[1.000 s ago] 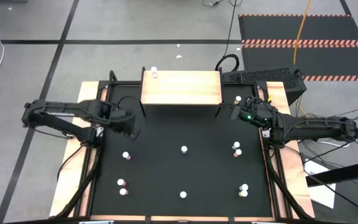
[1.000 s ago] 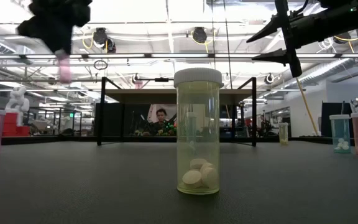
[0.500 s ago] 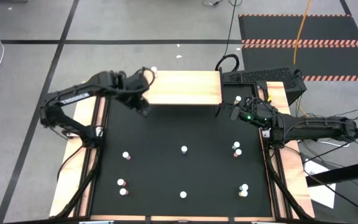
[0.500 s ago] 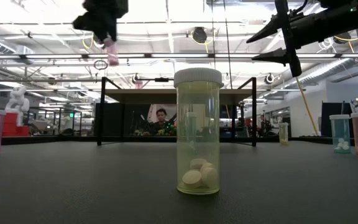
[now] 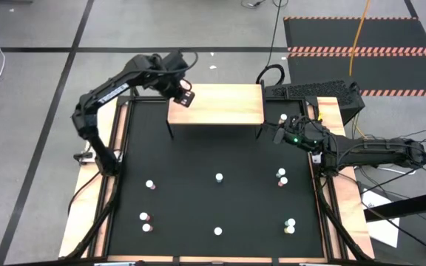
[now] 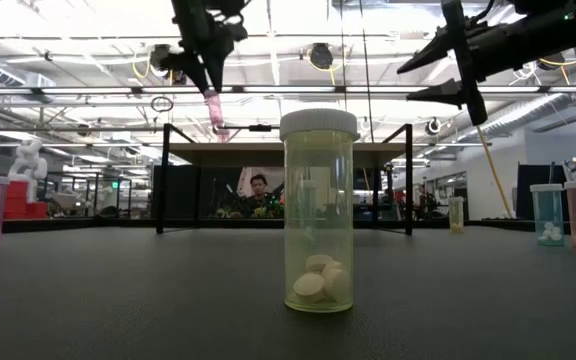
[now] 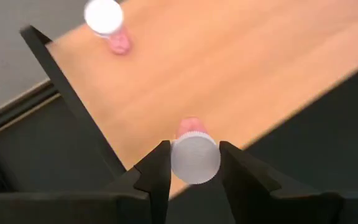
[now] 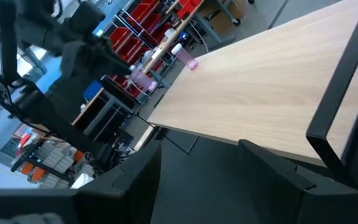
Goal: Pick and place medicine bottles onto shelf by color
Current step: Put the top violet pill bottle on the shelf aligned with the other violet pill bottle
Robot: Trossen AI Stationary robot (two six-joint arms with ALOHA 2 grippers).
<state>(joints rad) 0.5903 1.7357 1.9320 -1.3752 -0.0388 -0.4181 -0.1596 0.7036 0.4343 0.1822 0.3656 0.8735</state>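
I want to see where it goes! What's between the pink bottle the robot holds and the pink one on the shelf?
Only bare shelf wood. The left wrist view shows the held bottle and the standing one with nothing between.

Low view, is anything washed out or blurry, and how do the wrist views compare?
Low view: ceiling lights blow out the top, while the yellow bottle stays sharp. Left wrist view: the held pink bottle and the bottle on the shelf look soft. Right wrist view: its own fingers are blurred.

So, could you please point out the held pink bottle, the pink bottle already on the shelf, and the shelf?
Held pink bottle (image 7: pixel 194 158): left wrist view, white cap.
Shelved pink bottle (image 7: pixel 104 17): left wrist view, white cap.
Shelf (image 5: pixel 224 103): high view, bare board.
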